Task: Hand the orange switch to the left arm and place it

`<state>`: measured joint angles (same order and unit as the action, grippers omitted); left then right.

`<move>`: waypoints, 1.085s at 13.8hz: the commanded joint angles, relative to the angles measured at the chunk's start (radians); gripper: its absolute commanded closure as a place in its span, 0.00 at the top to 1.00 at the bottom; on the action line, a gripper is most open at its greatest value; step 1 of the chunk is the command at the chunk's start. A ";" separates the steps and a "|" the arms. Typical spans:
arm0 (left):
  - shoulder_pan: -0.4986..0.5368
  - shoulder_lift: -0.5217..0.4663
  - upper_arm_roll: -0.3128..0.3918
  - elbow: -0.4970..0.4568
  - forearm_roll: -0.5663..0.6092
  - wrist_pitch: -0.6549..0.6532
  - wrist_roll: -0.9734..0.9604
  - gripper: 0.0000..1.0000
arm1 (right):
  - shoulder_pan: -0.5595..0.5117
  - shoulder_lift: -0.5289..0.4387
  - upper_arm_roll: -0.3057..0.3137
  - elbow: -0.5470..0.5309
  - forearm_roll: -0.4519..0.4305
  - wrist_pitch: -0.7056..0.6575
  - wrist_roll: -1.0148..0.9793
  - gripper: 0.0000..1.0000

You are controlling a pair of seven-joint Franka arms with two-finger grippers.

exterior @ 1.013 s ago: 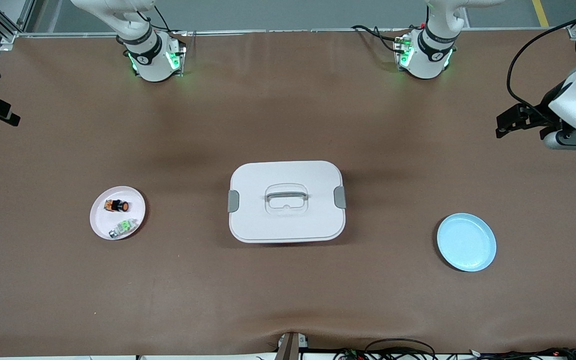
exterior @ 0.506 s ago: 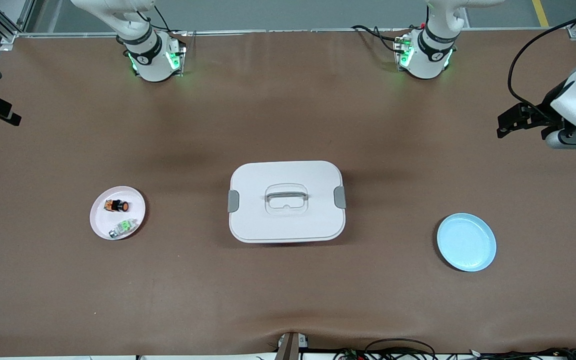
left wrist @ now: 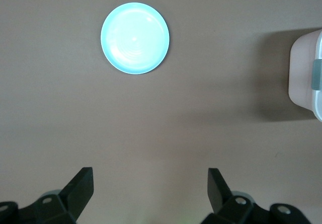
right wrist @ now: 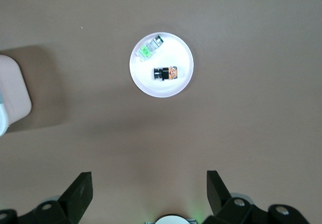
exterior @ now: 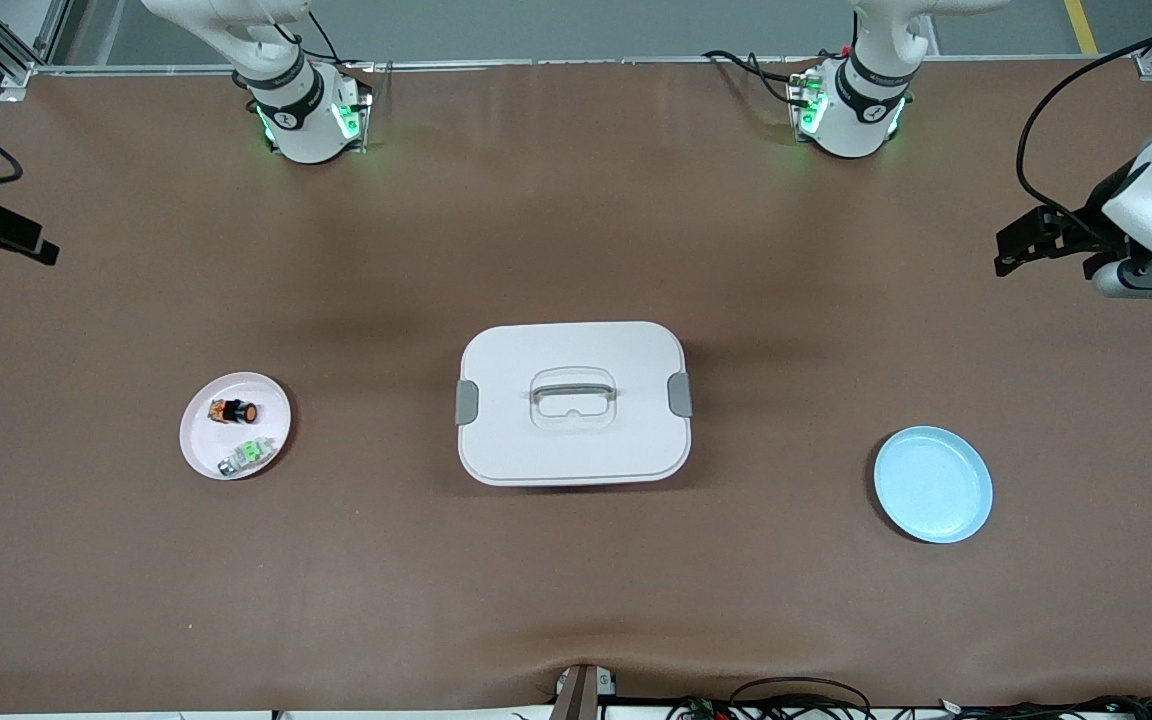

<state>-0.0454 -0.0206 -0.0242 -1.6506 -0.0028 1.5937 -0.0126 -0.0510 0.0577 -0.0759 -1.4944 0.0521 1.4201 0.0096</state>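
Note:
The orange switch (exterior: 234,410) lies on its side on a pink plate (exterior: 204,440) toward the right arm's end of the table. It also shows in the right wrist view (right wrist: 165,73). The white box (exterior: 573,440) stands mid-table between the two plates. My right gripper (right wrist: 149,183) is open and empty, high over bare table near the table's end (exterior: 36,248). My left gripper (left wrist: 150,183) is open and empty, high over bare table at the left arm's end (exterior: 1008,256).
A green-and-silver switch (exterior: 244,456) lies on the pink plate beside the orange one. An empty blue plate (exterior: 933,484) sits toward the left arm's end, also in the left wrist view (left wrist: 135,38). The box's edge shows in both wrist views (left wrist: 308,78) (right wrist: 12,90).
My right gripper has shifted a little toward the pink plate's side of the table. My left arm has barely moved. Nothing on the table has moved.

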 commanded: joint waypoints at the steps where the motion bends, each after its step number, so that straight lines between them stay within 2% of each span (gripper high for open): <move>1: 0.002 0.010 0.000 0.025 0.014 -0.020 0.005 1.00 | -0.019 0.091 0.001 0.016 0.009 -0.001 0.000 1.00; 4: 0.004 0.016 0.000 0.025 0.014 -0.020 0.005 1.00 | -0.032 0.146 -0.001 0.017 -0.003 0.019 -0.003 1.00; 7: 0.004 0.016 0.000 0.025 0.014 -0.020 0.005 1.00 | -0.029 0.162 0.001 -0.012 0.002 0.057 -0.013 1.00; 10: 0.002 0.016 0.000 0.025 0.014 -0.020 0.005 1.00 | -0.035 0.165 0.002 -0.142 0.018 0.222 -0.006 1.00; 13: 0.002 0.016 0.000 0.026 0.014 -0.020 0.005 1.00 | -0.026 0.174 0.005 -0.268 0.069 0.409 -0.010 1.00; 15: 0.004 0.016 0.000 0.026 0.012 -0.020 0.005 1.00 | -0.018 0.215 0.005 -0.325 0.123 0.503 -0.014 1.00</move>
<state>-0.0441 -0.0142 -0.0233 -1.6497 -0.0028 1.5937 -0.0126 -0.0708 0.2602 -0.0748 -1.7583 0.1302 1.8514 0.0051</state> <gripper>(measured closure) 0.000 0.000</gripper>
